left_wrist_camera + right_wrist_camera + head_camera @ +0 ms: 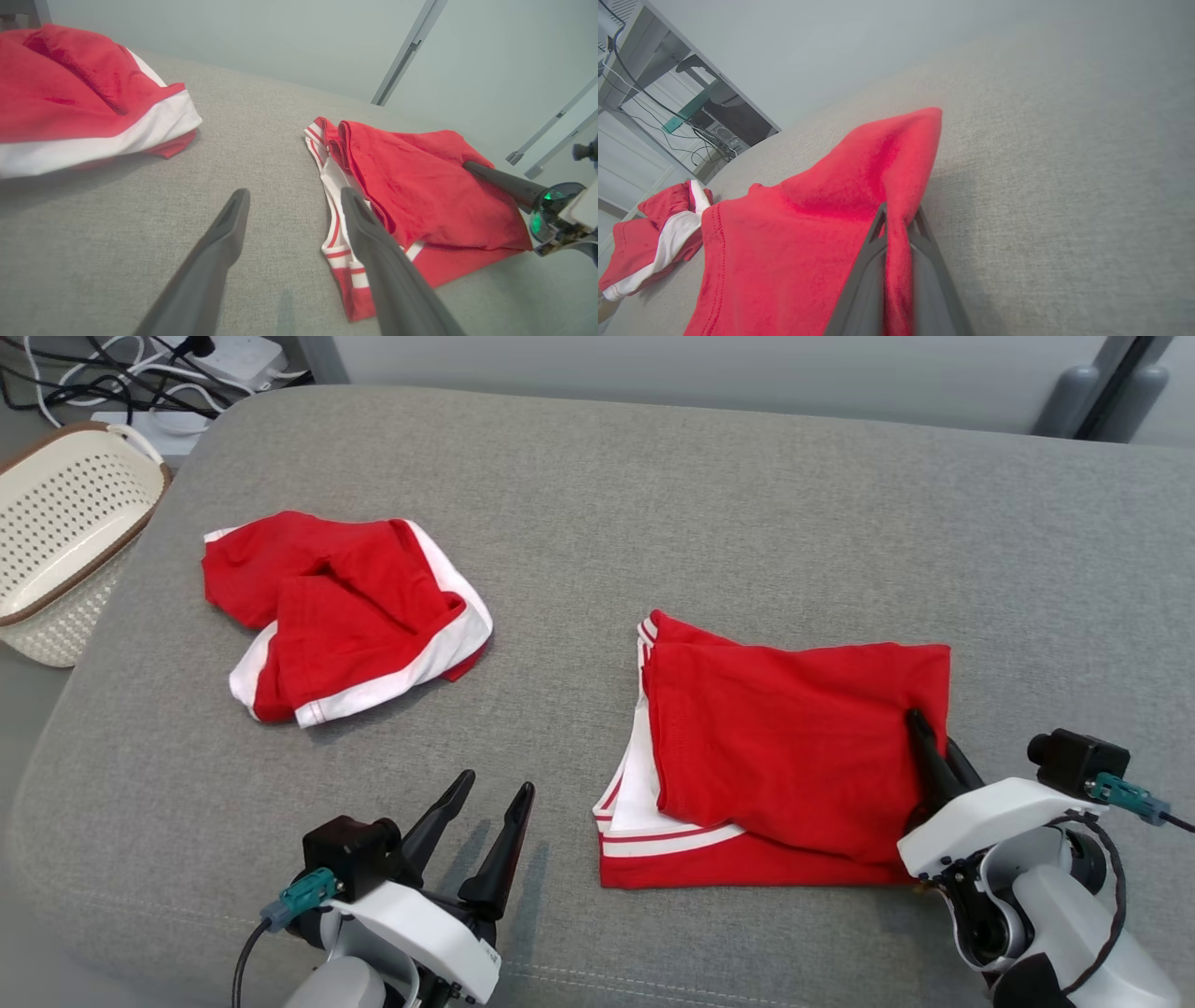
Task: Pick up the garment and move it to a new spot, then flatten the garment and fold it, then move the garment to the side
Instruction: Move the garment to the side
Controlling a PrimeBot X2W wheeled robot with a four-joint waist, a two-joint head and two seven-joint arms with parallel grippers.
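A folded red garment [794,747] with white striped trim lies on the right half of the grey cushion [653,504]. My right gripper [920,723] is shut on the garment's right edge. In the right wrist view, red cloth [808,242] is pinched between the two fingers of the right gripper [899,217], and the corner beyond them is lifted a little. My left gripper [497,784] stands open over bare cushion, just left of the garment's lower left corner. The left wrist view has the left gripper [294,193] holding nothing, the garment [420,186] to its right, and a right finger [504,182] on the far edge.
A second red and white garment [345,616] lies crumpled at the cushion's left rear, also seen as a heap [70,93] in the left wrist view. A cream perforated basket [65,541] stands off the left edge. Cables [140,373] lie on the floor behind it.
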